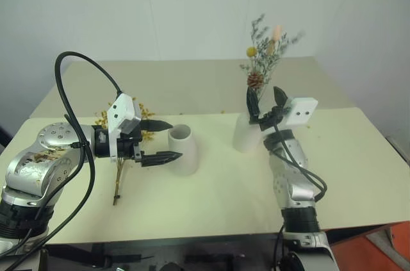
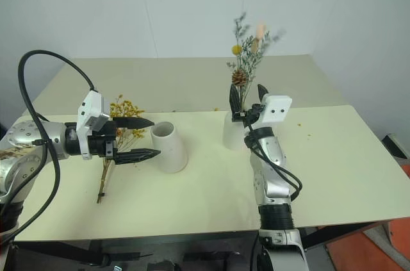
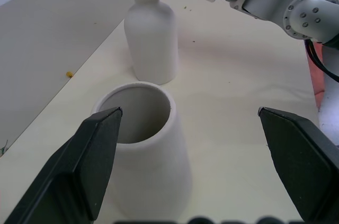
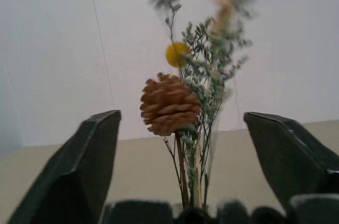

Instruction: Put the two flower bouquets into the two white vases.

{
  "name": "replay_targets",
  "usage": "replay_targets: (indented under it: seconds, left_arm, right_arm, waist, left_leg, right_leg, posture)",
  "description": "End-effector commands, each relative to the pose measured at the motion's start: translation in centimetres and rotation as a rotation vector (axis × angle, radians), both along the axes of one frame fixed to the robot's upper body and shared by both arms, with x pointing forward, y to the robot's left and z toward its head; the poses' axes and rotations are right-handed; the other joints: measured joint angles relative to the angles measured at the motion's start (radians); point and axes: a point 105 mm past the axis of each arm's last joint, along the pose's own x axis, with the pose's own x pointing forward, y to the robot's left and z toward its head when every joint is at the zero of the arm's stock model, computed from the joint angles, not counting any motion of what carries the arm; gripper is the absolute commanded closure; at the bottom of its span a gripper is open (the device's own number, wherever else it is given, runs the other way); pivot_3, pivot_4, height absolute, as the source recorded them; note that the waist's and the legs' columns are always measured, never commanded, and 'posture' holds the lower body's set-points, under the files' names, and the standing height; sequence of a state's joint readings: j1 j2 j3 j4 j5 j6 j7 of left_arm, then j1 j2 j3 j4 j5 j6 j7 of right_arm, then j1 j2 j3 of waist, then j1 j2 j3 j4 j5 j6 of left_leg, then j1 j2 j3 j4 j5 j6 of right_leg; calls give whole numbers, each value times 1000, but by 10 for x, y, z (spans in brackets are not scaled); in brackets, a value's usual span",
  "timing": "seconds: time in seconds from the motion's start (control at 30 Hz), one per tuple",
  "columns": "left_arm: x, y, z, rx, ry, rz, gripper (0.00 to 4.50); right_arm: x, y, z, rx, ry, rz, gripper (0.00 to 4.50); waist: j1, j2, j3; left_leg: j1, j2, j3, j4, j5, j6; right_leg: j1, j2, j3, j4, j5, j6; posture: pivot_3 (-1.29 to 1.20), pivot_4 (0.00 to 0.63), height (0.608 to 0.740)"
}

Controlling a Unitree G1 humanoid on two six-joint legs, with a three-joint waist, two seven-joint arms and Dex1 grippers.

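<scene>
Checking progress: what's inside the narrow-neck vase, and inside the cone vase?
The narrow-neck vase holds the grey-green sprig bunch, stems down its neck; its inside is hidden. The cone vase looks empty as far as its mouth shows; the bottom is not visible.

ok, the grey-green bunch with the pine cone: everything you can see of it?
The grey-green bunch stands upright in the narrow-necked white vase, stems down its neck. Thin dried sprigs, a brown pine cone low, a yellow ball flower, a pinkish tuft on top. The right hand sits open on either side of the stems, not gripping.
</scene>
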State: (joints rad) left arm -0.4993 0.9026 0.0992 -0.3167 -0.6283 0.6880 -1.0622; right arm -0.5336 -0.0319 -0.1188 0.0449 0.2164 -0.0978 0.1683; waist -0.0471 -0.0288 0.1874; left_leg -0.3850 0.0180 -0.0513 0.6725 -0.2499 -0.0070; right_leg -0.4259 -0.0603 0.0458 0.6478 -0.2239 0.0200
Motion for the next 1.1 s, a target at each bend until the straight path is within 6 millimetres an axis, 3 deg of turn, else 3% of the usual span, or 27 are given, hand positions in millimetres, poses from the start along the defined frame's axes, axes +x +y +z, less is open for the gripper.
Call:
replay_targets:
  seconds: [0.03, 0.33, 0.47, 0.6, 0.87, 1.0, 1.1]
  left_arm:
    - [-3, -3, 5, 3, -43, -24, 0]
    - [-5, -1, 14, -48, -61, -32, 0]
    - [-26, 8, 29, -113, -105, -80, 0]
    - [-40, 27, 31, -139, -80, -17, 0]
    - [-54, 64, 17, -200, -1, 140, 0]
    - [-64, 71, 13, -297, 16, 204, 0]
    - [-59, 81, -6, -289, 83, 351, 0]
  right_arm:
    - [-15, -2, 16, -22, -72, -10, 21]
    - [-46, -25, 21, -44, -75, -30, 21]
    - [-73, -37, 27, -106, -34, 65, 21]
    - [-94, -42, 29, -225, 17, 142, 21]
    - [-128, -14, 22, -467, 158, 525, 21]
    - [-135, 3, 8, -567, 257, 631, 21]
    - [-142, 15, -6, -702, 323, 703, 21]
  waist:
    - [0, 0, 0]
    - [2, 0, 0]
    - [3, 0, 0]
    - [-1, 0, 0]
    - [4, 0, 0]
    - [5, 0, 0]
    - [7, -1, 0]
  left_leg:
    - [0, 0, 0, 0, 0, 0]
    - [0, 0, 0, 0, 0, 0]
    - [0, 0, 0, -1, 0, 0]
    - [2, 0, 0, -2, 0, 0]
    - [6, 1, 1, -3, 0, 0]
    - [5, 1, 1, -4, 0, 0]
    - [6, 1, 1, -4, 0, 0]
  right_leg:
    - [0, 0, 0, 0, 0, 0]
    - [0, 0, 0, 0, 0, 0]
    - [0, 0, 0, -1, 0, 0]
    - [1, 0, 0, -1, 0, 0]
    - [4, 0, 1, -1, -6, 7]
    - [4, 0, 0, -2, -6, 6]
    - [4, 0, 0, -2, -6, 6]
  posture:
    - [0, 150, 740]
    - [0, 150, 740]
    - [0, 150, 740]
    - [0, 150, 740]
    - [0, 150, 740]
    - [0, 150, 740]
    - [0, 150, 740]
